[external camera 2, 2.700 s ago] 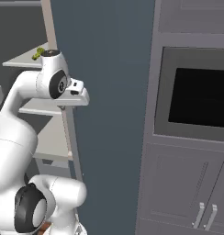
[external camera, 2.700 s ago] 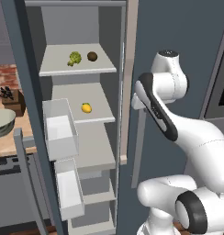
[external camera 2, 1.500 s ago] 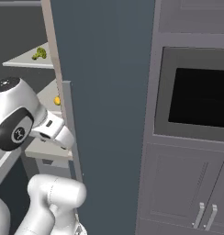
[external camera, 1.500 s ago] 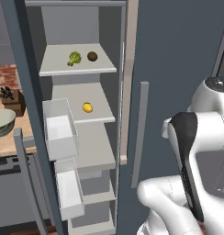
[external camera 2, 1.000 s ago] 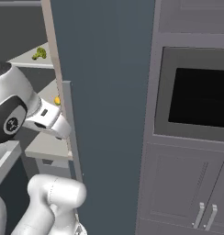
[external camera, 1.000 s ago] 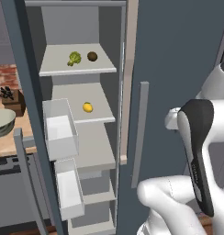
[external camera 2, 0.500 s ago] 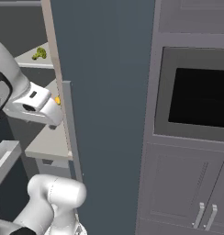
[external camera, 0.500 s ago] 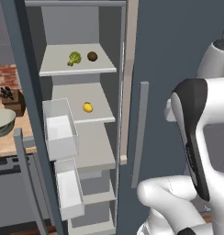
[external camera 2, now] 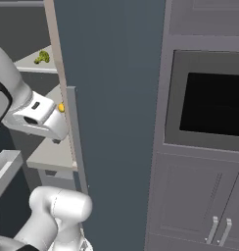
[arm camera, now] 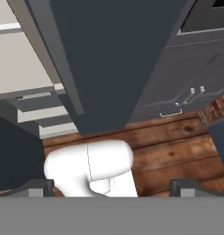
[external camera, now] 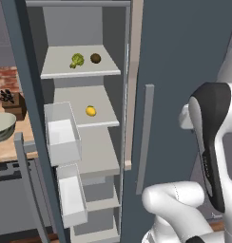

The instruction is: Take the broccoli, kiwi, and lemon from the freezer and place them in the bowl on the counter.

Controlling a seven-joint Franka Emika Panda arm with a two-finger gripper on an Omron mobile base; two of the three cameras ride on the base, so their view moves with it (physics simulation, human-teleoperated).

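Observation:
The freezer (external camera: 80, 156) stands open, its dark door (external camera: 184, 71) swung out toward me. On the top shelf sit the yellow-green broccoli (external camera: 77, 60) and the brown kiwi (external camera: 95, 58). One shelf lower lies the yellow lemon (external camera: 91, 111). The broccoli (external camera 2: 42, 57) and a sliver of the lemon (external camera 2: 61, 107) also show past the door's edge. The pale bowl (external camera: 1, 127) rests on the tan counter (external camera: 15, 144) at far left. My gripper (arm camera: 112, 186) is open, fingertips (arm camera: 38, 186) wide apart with nothing between them, pointing down at the floor in front of the door.
Clear door bins (external camera: 63, 137) jut out at the freezer's left. The door's long bar handle (external camera: 145, 133) faces me. A built-in oven (external camera 2: 209, 105) and grey cabinets with bar handles (external camera 2: 217, 230) stand to the right. Wooden floor (arm camera: 178, 151) lies below.
My arm has drawn back from the freezer door and its elbow has sunk lower. The hand has swung down and left in the right base view. The fruits have stayed put.

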